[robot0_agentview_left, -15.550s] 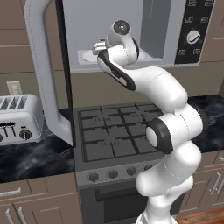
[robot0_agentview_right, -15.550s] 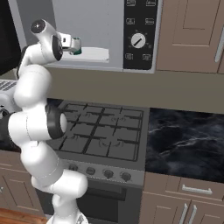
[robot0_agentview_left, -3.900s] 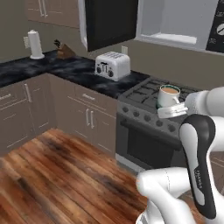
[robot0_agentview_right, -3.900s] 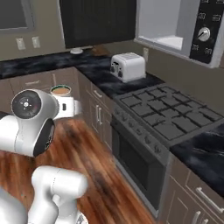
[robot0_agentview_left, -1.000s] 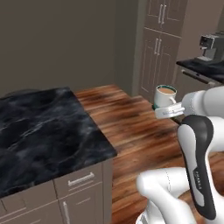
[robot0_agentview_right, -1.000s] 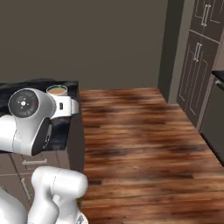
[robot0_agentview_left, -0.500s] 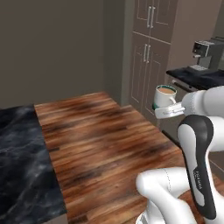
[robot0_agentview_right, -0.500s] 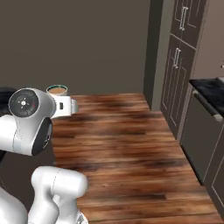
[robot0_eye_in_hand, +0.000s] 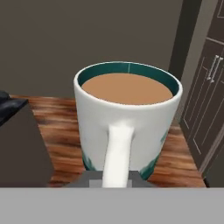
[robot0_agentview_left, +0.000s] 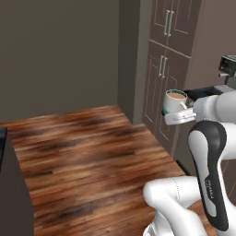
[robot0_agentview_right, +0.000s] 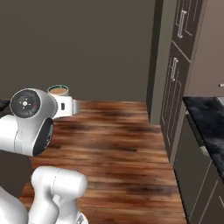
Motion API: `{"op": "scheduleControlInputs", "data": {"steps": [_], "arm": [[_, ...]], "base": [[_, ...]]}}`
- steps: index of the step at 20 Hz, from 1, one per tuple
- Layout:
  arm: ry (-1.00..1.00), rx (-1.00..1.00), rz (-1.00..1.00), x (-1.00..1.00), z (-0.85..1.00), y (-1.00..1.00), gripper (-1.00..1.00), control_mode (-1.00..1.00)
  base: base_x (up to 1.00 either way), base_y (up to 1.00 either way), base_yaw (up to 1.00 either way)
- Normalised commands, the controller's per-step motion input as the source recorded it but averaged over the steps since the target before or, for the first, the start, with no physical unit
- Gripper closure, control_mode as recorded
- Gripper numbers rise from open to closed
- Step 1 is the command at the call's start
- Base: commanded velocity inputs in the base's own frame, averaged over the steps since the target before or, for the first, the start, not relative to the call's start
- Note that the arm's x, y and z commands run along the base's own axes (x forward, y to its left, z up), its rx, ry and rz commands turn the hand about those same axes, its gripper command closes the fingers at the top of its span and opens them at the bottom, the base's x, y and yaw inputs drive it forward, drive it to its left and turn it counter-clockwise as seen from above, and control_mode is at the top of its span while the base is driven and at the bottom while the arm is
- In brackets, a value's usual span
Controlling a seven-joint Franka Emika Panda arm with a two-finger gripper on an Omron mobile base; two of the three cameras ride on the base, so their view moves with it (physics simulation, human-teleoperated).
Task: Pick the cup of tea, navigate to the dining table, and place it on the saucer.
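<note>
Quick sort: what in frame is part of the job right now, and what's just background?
Job:
- cup of tea, upright and full
- gripper, carrying the cup

Background:
- tall cabinets
- wood floor
- coffee machine at the edge of the left base view
- black marble counter

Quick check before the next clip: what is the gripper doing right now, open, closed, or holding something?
Gripper: jaws closed on the small white cup with a teal-green band, full of light brown tea, carried upright above the wooden floor.
</note>
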Motion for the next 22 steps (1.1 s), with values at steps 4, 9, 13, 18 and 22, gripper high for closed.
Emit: {"op": "scheduleControlInputs", "data": {"steps": [4, 9, 13, 18, 22], "arm": [[0.00, 0.00, 0.00, 0.00, 0.00, 0.00, 1.00, 1.00], [0.00, 0.00, 0.00, 0.00, 0.00, 0.00, 1.00, 1.00], [0.00, 0.00, 0.00, 0.00, 0.00, 0.00, 1.00, 1.00], [0.00, 0.00, 0.00, 0.00, 0.00, 0.00, 1.00, 1.00], [0.00, 0.00, 0.00, 0.00, 0.00, 0.00, 1.00, 1.00]], "base": [[1.00, -0.47, 0.54], [1.00, -0.32, 0.55], [1.00, -0.17, 0.51], [1.00, 0.00, 0.41], [1.00, -0.17, 0.47]]}}
